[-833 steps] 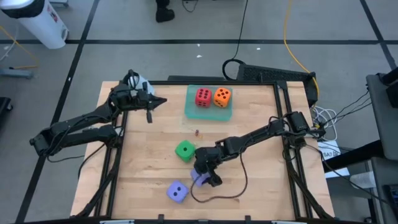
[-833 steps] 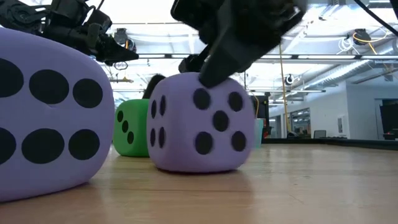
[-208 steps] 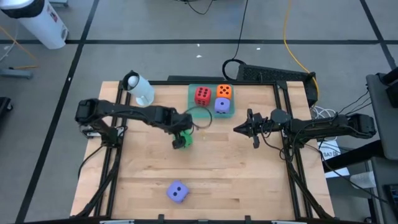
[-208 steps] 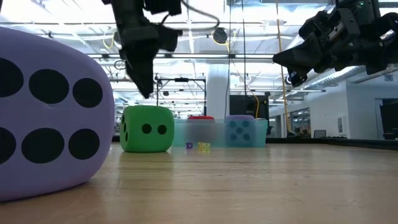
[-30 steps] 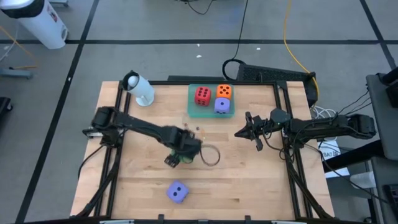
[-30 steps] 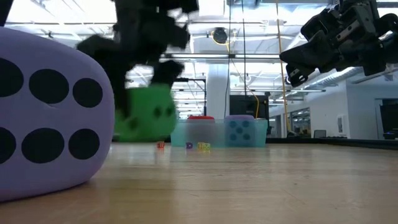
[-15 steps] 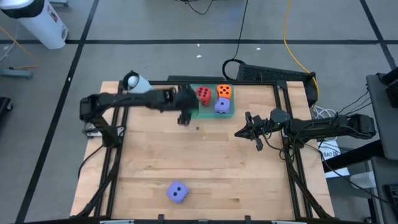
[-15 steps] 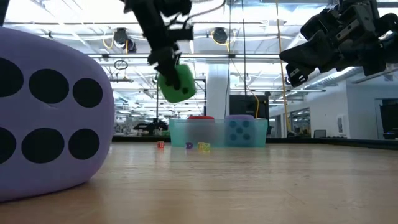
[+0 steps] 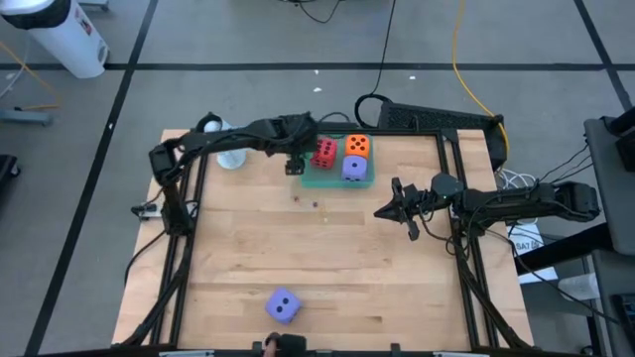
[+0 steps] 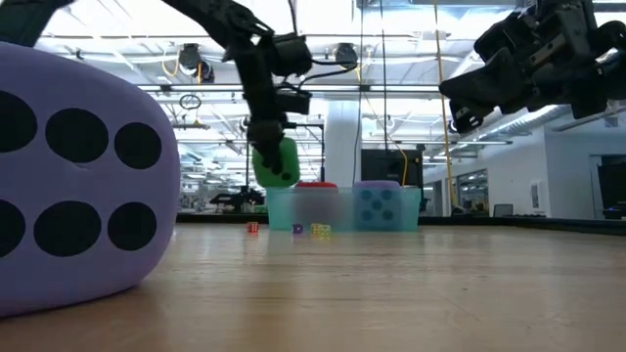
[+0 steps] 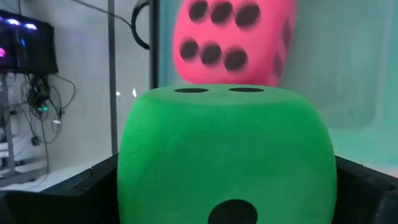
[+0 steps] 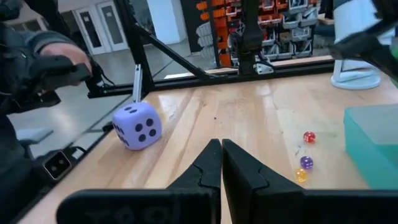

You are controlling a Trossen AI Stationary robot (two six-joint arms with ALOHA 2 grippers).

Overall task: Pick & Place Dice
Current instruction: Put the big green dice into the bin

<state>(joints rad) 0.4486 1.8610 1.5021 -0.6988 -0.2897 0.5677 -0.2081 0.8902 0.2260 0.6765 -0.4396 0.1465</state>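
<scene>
Since half a second ago, your left gripper [image 9: 295, 165] has carried the green die [image 10: 275, 161] to the tray [image 9: 322, 178] edge. Low view: it hangs above the table [image 10: 391, 284]. Left wrist: jaws seemingly grip it. Right gripper [image 12: 221, 155] jaws closed.

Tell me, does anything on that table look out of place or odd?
One purple die sits alone at the table's near edge, far from the green tray holding the others. Three tiny coloured beads lie loose on the wood near the tray. Nothing looks spilled or broken.

A green die [image 11: 227, 155] fills the foreground before a red die [image 11: 233, 40].
</scene>
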